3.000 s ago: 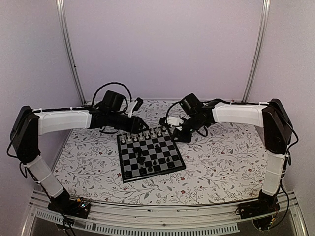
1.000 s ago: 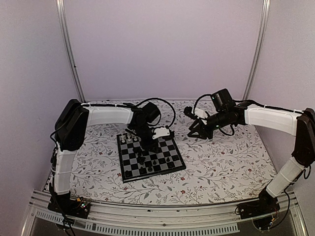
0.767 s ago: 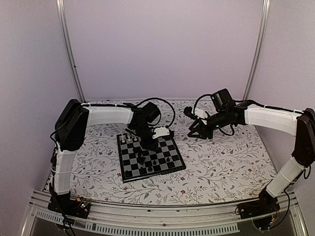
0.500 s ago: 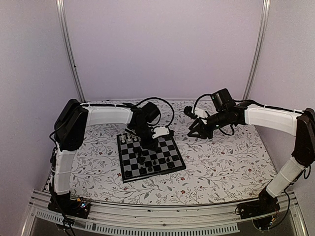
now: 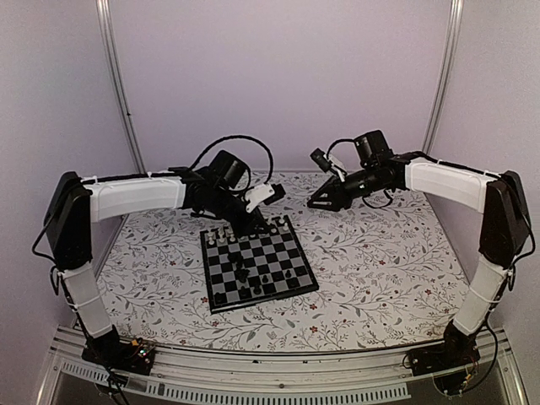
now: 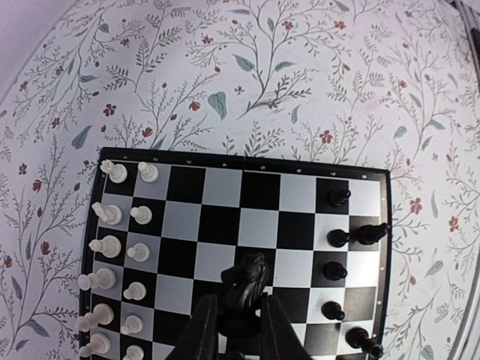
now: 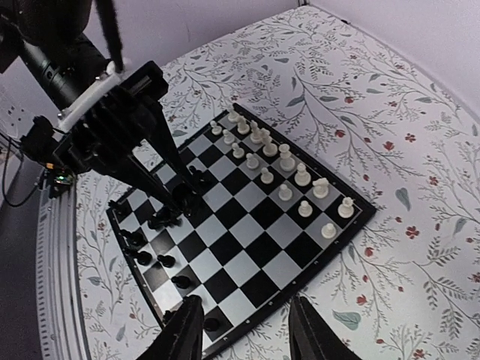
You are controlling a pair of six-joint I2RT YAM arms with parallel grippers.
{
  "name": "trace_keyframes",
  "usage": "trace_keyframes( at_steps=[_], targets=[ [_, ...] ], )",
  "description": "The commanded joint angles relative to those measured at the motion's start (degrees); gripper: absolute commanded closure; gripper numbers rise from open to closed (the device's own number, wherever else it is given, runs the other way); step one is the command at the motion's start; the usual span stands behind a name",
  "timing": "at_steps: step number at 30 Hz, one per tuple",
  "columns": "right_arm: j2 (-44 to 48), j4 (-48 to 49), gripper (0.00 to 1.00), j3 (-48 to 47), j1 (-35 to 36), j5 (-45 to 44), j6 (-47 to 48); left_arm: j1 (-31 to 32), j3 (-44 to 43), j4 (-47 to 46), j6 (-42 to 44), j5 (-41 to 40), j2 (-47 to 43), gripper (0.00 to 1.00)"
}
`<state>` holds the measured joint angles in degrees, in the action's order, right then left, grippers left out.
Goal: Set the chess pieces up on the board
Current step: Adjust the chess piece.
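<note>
The board (image 5: 205, 272) lies mid-table, with white chess pieces (image 5: 238, 235) along its far rows and black chess pieces (image 5: 255, 283) scattered toward its near side. My left gripper (image 5: 251, 224) hovers over the board's far part, shut on a black knight (image 6: 246, 280) that stands upright between its fingers (image 6: 204, 322). In the left wrist view the board (image 6: 259, 191) shows white pieces (image 6: 112, 247) at left and black pieces (image 6: 339, 238) at right. My right gripper (image 5: 315, 202) hangs open and empty beyond the board's far right corner; its fingers (image 7: 182, 331) frame the board's (image 7: 247, 247) corner.
Floral tabletop (image 5: 380, 270) surrounds the board. Lilac walls and two metal posts (image 5: 118, 93) close in the back. The left gripper with its knight (image 7: 178, 196) shows in the right wrist view above the board's black side.
My left gripper closed on the black knight and drew up and back over the board's far edge. My right gripper rose and moved back-left, its jaws widening slightly.
</note>
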<state>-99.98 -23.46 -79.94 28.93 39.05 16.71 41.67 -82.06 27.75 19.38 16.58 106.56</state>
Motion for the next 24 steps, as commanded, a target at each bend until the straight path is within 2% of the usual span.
trace_keyframes(
  at_steps=[1,5,14,24],
  targets=[
    [-8.0,-6.0,0.59,-6.1,0.0,15.3,-7.4,0.5,6.3,-12.6,-5.5,1.3,-5.4,0.88],
    [-12.4,-7.2,0.55,-9.3,0.2,23.4,-10.3,1.3,8.5,-14.6,-5.6,0.0,-7.3,0.88],
    [-16.1,-7.4,0.50,-12.1,4.0,26.4,-12.8,3.6,7.5,-14.5,-4.9,-0.8,-6.3,0.87],
    [-19.9,-7.4,0.59,-14.1,4.5,28.2,-14.5,5.2,6.0,-13.5,-4.4,-1.8,-5.7,0.87]
  ],
)
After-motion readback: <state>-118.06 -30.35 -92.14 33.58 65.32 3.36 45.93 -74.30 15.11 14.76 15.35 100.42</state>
